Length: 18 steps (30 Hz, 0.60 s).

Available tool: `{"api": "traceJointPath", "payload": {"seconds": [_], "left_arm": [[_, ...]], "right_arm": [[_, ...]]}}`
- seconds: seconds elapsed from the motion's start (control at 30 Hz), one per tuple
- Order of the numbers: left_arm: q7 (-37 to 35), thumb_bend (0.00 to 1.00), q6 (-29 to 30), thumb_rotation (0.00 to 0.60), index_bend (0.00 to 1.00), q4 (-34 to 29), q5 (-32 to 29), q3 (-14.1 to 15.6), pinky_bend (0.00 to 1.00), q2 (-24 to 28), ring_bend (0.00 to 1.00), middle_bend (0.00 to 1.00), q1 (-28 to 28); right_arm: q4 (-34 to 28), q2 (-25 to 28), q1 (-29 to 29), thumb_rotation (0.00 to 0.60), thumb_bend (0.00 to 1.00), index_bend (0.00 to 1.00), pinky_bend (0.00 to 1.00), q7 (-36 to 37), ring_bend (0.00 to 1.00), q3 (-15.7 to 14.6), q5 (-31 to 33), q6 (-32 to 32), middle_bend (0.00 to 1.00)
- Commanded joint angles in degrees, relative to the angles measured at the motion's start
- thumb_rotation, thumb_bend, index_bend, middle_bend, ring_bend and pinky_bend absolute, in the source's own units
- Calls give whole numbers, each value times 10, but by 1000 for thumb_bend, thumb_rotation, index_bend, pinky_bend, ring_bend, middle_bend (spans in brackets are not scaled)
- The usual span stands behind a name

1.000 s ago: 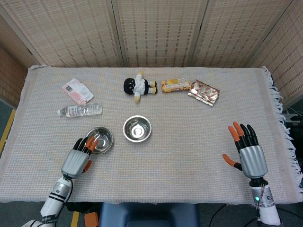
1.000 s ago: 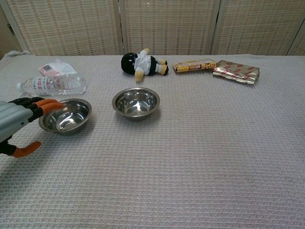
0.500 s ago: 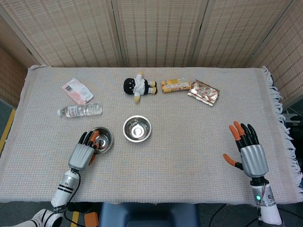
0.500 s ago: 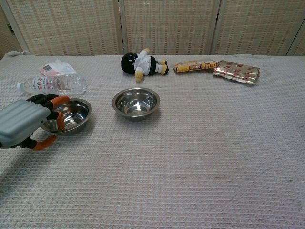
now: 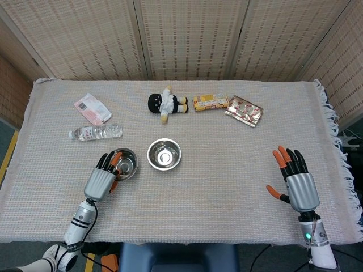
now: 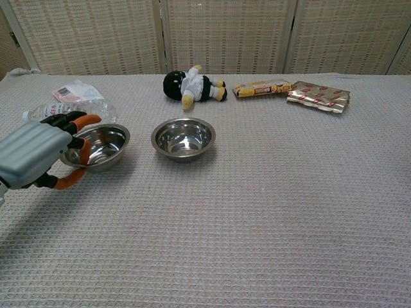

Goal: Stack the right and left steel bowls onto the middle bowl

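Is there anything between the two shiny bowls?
No, just bare tablecloth. The left bowl, which the left hand grips, and the middle bowl have an empty gap between them in both the head and chest views.

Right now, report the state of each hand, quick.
Left hand: gripping the rim of the left steel bowl, fingers inside it and thumb under the rim.
Right hand: open, fingers spread, holding nothing.
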Motion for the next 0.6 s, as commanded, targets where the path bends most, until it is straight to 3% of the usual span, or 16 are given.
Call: {"api": "traceJointPath", "payload": {"seconds": [0.03,0.33,0.6], "left_arm": [[0,411,12,600,659,6,2,-10,134,-4,0,49,-11],[49,411,-12,600,661,-21,-1,-51,135,-21,0,66,-88],[87,411,-53,600,650,-19,-1,-58,134,-57,0,66,-144]], "right_arm": [[-4,3,-1,554,94,0,0,1,0,1,1,-3,0],[-16,12,-3,554,94,0,0,4,0,7,8,-17,0],[-35,30,-8,554,94,0,0,13,0,18,25,-26,0]]}}
